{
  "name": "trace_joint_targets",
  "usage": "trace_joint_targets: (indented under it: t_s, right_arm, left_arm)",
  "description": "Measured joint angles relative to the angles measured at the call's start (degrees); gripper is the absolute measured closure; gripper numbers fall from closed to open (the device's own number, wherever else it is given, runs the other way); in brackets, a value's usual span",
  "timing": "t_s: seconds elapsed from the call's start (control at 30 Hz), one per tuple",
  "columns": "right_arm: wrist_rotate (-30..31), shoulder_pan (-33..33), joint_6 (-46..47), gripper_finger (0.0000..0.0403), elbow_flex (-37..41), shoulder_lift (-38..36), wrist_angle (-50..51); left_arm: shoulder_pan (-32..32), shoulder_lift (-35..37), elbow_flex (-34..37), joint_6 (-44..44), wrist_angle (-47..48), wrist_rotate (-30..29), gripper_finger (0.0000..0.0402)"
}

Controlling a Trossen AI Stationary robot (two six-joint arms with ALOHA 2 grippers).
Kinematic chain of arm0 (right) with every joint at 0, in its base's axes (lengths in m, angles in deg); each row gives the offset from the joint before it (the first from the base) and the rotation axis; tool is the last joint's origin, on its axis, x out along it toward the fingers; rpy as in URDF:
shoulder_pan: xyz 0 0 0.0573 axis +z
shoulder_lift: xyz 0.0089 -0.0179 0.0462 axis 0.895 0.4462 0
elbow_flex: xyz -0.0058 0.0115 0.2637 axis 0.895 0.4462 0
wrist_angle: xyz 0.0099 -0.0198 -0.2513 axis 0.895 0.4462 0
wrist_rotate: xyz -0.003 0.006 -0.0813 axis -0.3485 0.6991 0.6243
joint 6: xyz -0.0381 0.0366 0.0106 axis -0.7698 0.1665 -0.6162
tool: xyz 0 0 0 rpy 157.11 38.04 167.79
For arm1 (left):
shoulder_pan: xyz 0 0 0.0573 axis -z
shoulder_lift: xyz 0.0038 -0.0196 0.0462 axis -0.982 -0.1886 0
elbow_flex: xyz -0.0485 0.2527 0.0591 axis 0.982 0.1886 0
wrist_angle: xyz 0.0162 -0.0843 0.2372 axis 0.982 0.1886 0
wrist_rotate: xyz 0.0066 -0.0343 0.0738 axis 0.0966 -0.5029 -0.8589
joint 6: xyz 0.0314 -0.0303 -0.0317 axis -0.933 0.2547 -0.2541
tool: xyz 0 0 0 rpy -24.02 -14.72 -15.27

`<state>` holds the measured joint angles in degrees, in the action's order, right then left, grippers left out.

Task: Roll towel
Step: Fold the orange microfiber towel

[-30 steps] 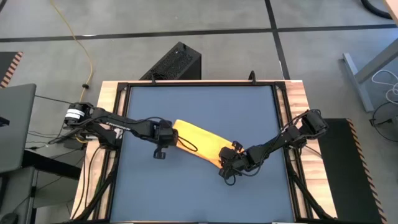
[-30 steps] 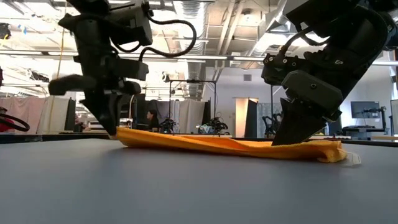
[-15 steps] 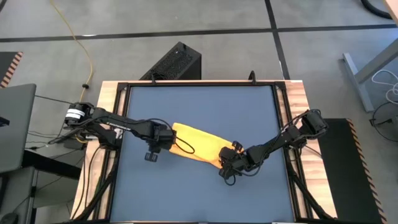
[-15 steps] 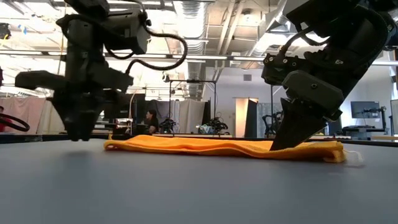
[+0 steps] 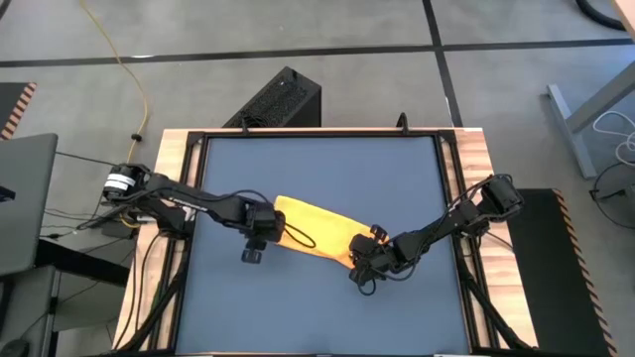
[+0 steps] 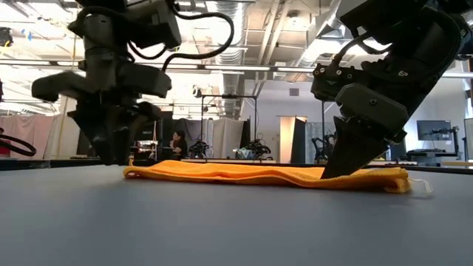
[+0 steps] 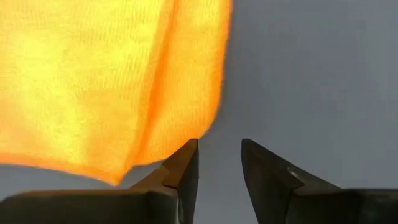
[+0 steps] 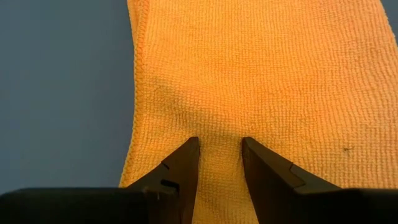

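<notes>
Right fingers (image 8: 217, 155) on flat towel (image 8: 261, 81)

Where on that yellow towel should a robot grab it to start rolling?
Probably at the free corner of the towel beside the left gripper, coming from above. The cloth lies flat, folded into a strip, and the right gripper pins the other end.

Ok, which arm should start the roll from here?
Probably the left. The right tool is planted on the towel at its end, tips pressing into the cloth. The left tool sits at the other end's corner with bare table between its tips, holding nothing, so it would need repositioning first.
</notes>
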<state>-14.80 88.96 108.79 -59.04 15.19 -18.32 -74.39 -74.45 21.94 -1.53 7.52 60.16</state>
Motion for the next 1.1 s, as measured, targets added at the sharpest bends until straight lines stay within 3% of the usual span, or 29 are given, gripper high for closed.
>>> trace_joint_targets:
  t_s: [0.1,0.17,0.33,0.73,0.83,0.97,1.1]
  right_arm:
    - [0.0,0.0,-0.2,0.0253,0.0,0.0,0.0]
    - [0.0,-0.1,-0.2,0.0253,0.0,0.0,0.0]
    - [-0.1,-0.1,-0.2,0.0253,0.0,0.0,-0.1]
    - [-0.3,-0.1,-0.1,0.0253,0.1,0.0,0.2]
    - [-0.3,0.0,0.1,0.0253,0.1,0.0,0.2]
    - [-0.3,0.0,0.1,0.0253,0.1,0.0,0.2]
    - [-0.3,0.0,0.3,0.0253,0.1,0.0,0.2]
  left_arm:
    - [0.9,0.0,0.0,0.0,0.1,-7.0,0.0291]
    - [1.0,0.0,0.0,-0.4,0.1,-8.6,0.0291]
    - [1.0,-1.0,0.3,-0.5,-0.1,-6.2,0.0291]
    - [0.5,-6.1,0.5,-5.6,-4.1,-7.7,0.0295]
    - [-0.2,-5.9,0.6,-6.7,-4.4,-7.4,0.032]
    - [-1.3,-5.8,-0.4,-8.0,-3.6,-8.0,0.0387]
    - [-2.1,-6.2,-3.3,-10.2,0.0,-8.6,0.04]
